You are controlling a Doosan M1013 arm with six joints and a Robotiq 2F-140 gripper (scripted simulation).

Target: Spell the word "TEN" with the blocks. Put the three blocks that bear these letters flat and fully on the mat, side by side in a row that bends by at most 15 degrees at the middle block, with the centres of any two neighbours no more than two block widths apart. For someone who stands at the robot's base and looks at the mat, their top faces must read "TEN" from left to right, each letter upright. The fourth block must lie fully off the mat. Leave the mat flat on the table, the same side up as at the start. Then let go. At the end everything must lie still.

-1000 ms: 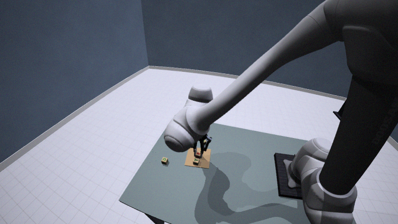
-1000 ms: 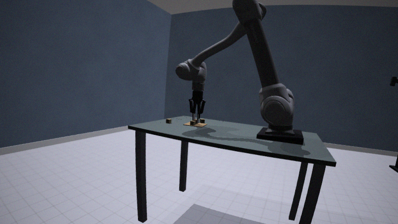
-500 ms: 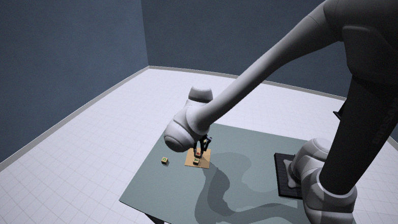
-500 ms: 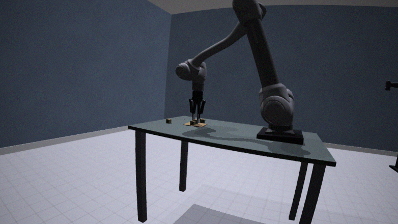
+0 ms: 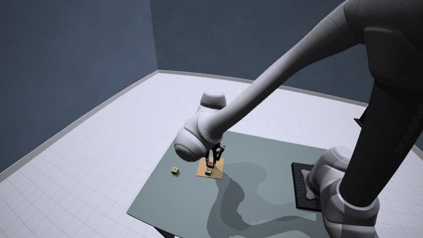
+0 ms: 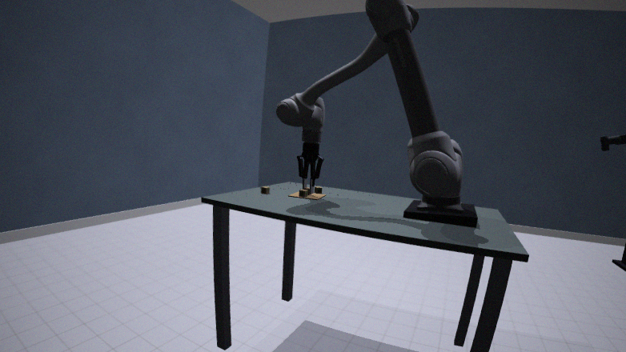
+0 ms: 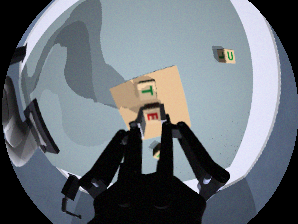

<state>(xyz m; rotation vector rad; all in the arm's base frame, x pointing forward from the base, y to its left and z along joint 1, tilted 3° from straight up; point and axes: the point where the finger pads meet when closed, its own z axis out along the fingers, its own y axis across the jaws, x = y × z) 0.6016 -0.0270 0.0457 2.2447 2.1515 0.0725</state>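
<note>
A tan mat (image 5: pixel 212 169) lies on the grey-green table. The T block (image 5: pixel 209 171), with a green letter, sits on the mat; it also shows in the wrist view (image 7: pixel 145 88). My gripper (image 5: pixel 213 161) points straight down and is shut on the E block (image 7: pixel 153 116), which has a red letter. I hold it low over the mat right beside the T block; I cannot tell whether it touches the mat. The U block (image 5: pixel 174 170) lies off the mat to the left. Another block (image 5: pixel 218 150) sits just past the mat's far edge, partly hidden by my fingers, its letter unreadable.
The robot's black base plate (image 5: pixel 304 185) stands at the table's right side. The table's left and far edges are close to the mat. The arm's shadow falls across the table's middle.
</note>
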